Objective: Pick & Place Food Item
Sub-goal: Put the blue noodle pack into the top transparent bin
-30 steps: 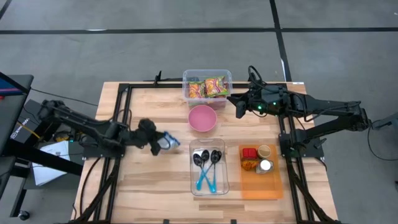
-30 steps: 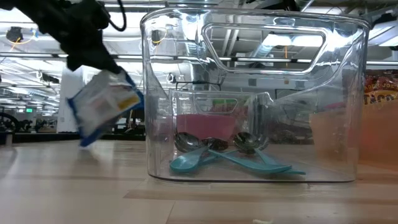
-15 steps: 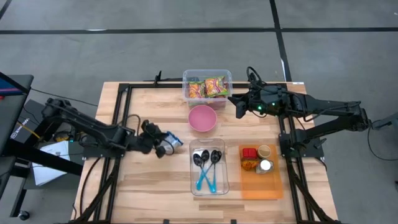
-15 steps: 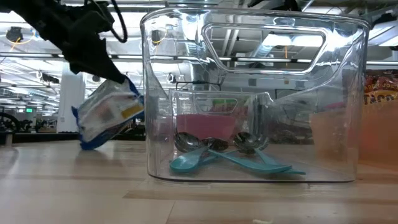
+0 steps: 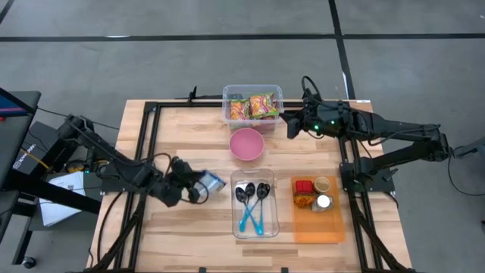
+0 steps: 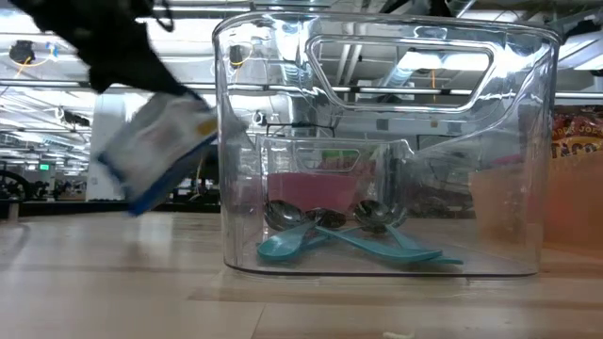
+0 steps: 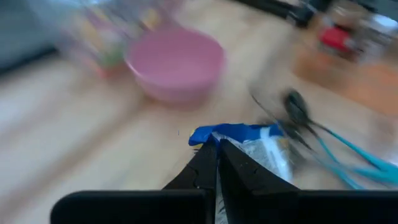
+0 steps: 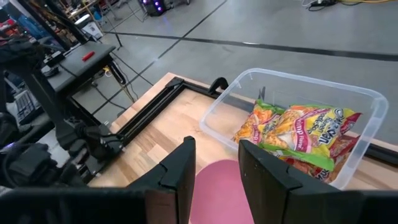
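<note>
A blue-and-white snack packet (image 5: 211,182) hangs in my shut left gripper (image 5: 194,187) over the table's middle left, just left of the clear spoon tray (image 5: 255,221). The low view shows the packet (image 6: 155,151) tilted under the dark gripper. My right gripper (image 5: 290,125) hovers open and empty at the back, beside the clear bin (image 5: 228,115) of colourful snack bags (image 8: 298,134). A pink bowl (image 5: 247,144) stands in front of that bin. My left gripper pinches the packet's blue end edge (image 7: 208,134) between its two fingers (image 7: 202,168). The fingers come from the table's left, slanting down. The packet reaches out beyond the fingertips, tilted, and its lower corner (image 6: 139,202) hangs clear of the tabletop.
The clear tray holds several spoons (image 5: 251,201). An orange tray (image 5: 318,227) with small jars and red items lies at the near right. Black frame rails (image 5: 144,136) run along the table's left and right sides. Bare wood lies in front of the left gripper.
My left gripper has carried the packet toward the table's near edge and slightly toward the spoon tray, rolling as it went. The packet has stayed in the hold, off the table, and is now tipped differently.
</note>
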You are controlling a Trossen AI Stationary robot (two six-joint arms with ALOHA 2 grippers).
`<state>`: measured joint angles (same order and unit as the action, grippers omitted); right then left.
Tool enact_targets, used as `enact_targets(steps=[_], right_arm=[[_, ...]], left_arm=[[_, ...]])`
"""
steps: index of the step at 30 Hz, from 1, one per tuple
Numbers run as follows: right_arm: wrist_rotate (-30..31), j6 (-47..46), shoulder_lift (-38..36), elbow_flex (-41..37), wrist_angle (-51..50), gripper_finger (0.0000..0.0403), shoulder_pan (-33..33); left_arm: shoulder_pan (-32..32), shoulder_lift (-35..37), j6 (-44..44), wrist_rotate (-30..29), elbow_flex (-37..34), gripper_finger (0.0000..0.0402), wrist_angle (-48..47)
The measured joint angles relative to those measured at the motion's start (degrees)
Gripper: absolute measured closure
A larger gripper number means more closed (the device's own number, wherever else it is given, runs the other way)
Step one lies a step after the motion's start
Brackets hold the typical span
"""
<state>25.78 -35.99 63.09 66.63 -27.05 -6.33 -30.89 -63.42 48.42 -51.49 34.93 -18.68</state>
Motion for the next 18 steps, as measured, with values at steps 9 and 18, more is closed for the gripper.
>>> enact_targets(steps=[9,18], right_arm=[[-0.04,0.48,-0.02,-1.31,0.09,0.0287,-0.66],[-0.22,-2.54,0.00,-4.61,-0.24,0.0287,-0.50]], left_arm=[[16.13,-1.58,-25.68,-11.04,2.43,0.0401,1.23],[24.08,-9.75,-25.86,-21.72,0.82,0.0401,1.17]])
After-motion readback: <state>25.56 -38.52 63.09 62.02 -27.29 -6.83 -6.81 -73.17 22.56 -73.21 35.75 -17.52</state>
